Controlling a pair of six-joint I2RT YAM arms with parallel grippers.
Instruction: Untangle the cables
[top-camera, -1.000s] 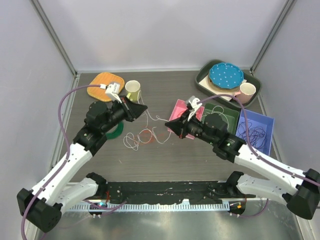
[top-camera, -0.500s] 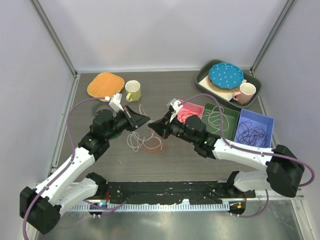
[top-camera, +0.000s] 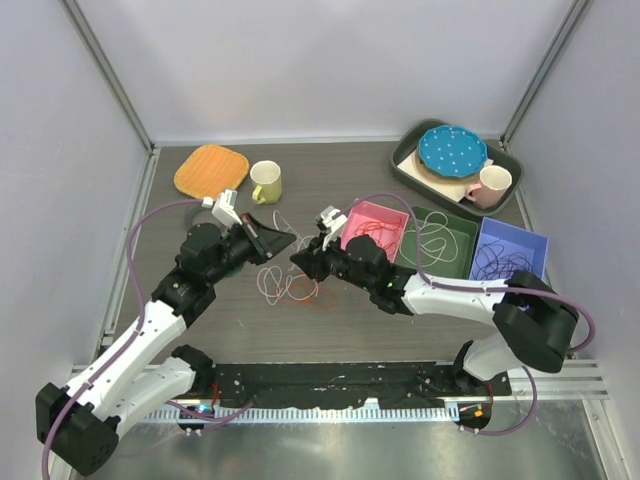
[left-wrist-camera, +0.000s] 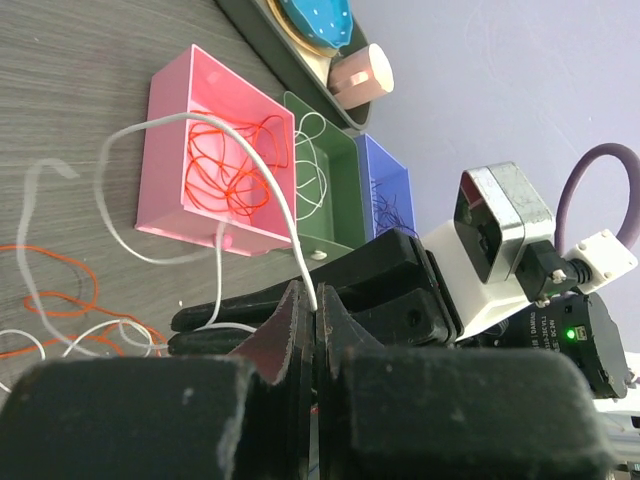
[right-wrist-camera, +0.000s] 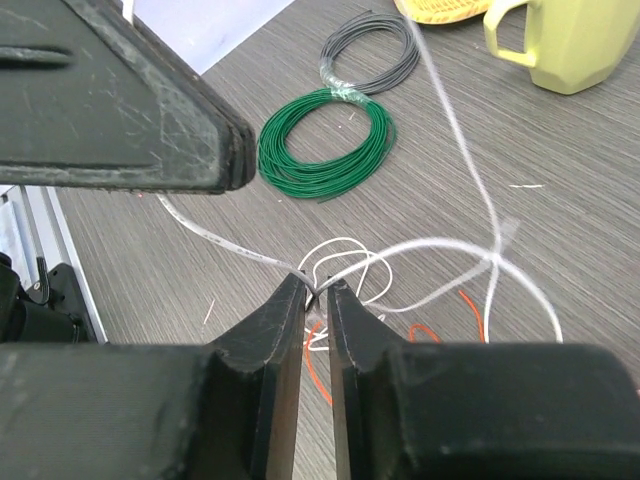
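Right, I've got the left gripper (left-wrist-camera: 313, 300) pinched tight on a white cable (left-wrist-camera: 275, 180). Its fingers are together with the strand running straight into the tips, and it holds that strand up out of the heap so I can see where it's caught. The rest of the cables (top-camera: 292, 288) lie in a loose white-and-orange tangle on the table (top-camera: 400, 320), just below both sets of tips. The right gripper (right-wrist-camera: 315, 292) sits nose to nose with the left, down at a crossing of white strands. A slim gap shows between its fingers, wider than the wire, so I read them as slightly apart, not clamping. Red loops lie in the pink bin (top-camera: 358, 208), which I take to be where sorted colours go. Against a second ago — the two grippers were well apart then, with a strand stretched between them. Now they've closed in over the tangle, and the right arm has swung clear of the pink bin.
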